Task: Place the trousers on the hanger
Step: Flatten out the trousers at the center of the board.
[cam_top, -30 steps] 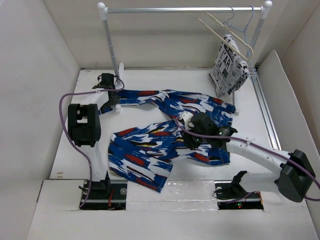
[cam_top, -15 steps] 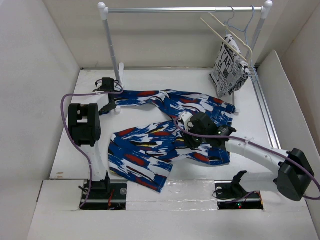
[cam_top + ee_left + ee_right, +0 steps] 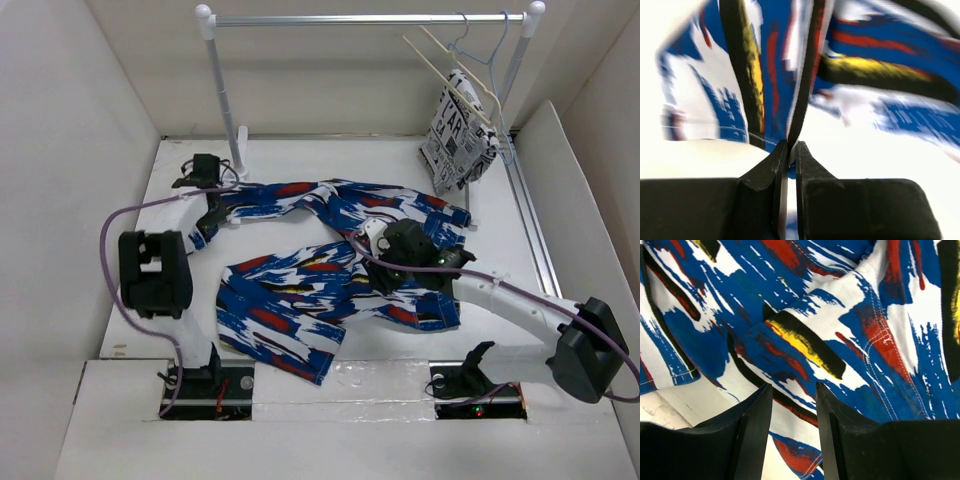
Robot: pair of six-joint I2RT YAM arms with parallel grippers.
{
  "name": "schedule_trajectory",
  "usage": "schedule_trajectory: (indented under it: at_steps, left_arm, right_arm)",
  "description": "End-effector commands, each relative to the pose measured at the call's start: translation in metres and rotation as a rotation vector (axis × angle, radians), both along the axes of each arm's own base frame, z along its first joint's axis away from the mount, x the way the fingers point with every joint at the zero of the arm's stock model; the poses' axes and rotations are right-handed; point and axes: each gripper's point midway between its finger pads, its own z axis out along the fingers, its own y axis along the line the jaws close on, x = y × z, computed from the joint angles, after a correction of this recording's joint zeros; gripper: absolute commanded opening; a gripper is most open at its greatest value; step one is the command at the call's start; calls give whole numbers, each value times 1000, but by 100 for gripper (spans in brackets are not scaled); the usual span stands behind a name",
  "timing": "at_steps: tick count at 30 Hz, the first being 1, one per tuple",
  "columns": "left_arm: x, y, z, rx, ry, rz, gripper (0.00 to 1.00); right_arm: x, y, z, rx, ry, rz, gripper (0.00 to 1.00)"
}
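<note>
**White walls and a clothes rail**

The tabletop (image 3: 300, 165) is white and flat. A white back wall (image 3: 330, 80), left wall (image 3: 60, 200) and right wall (image 3: 600, 180) stand around it. At the far end is a clothes rail: a shiny bar (image 3: 370, 19) on two white posts (image 3: 221, 85). A thin metal strip (image 3: 533, 220) runs along the tabletop's right side. The light is soft.
</note>
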Motion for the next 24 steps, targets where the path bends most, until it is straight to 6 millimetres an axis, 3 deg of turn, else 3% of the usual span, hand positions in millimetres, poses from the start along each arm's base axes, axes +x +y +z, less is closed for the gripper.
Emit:
schedule_trajectory:
  at_steps: [1,6,8,9,10,14,15,16,17,18,19,20,22,23,24]
  left_arm:
    - [-24,-23,80,-147,-143,-14,0]
    - [-44,-35,174,-221,-326,-38,0]
    - [-42,-35,198,-245,-369,-48,0]
    - [-42,-29,200,-245,-369,-38,0]
    - [-40,-36,202,-300,-371,-69,0]
    - [-19,-7,207,-316,-415,1,0]
    - [-7,20,202,-329,-428,60,0]
    - [1,32,202,-346,-439,85,0]
    - [13,47,216,-353,-484,120,0]
    - [27,70,196,-357,-447,180,0]
    - [38,81,190,-330,-438,210,0]
    - [53,92,204,-297,-475,230,0]
    - [89,113,127,-308,-283,286,3]
    - [89,113,127,-308,-282,286,3]
    - [93,113,116,-321,-248,285,20]
  right_arm:
    - [15,2,19,39,-54,0,46]
    - [15,-10,14,36,-37,-19,49]
    - [15,-15,17,36,-39,-26,52]
    - [17,-20,18,30,-39,-42,52]
    - [17,-21,19,25,-44,-44,55]
    - [33,-60,18,-21,-37,-190,68]
    - [35,-65,20,-12,-36,-206,70]
    - [37,-71,21,-6,-30,-226,73]
    - [38,-77,20,1,-17,-245,74]
    - [40,-86,21,20,-3,-278,75]
    - [41,-90,26,40,-4,-296,77]
    - [39,-93,27,56,10,-307,78]
    - [37,-111,31,67,13,-383,81]
    - [37,-111,31,67,13,-384,81]
    - [38,-121,31,74,19,-434,84]
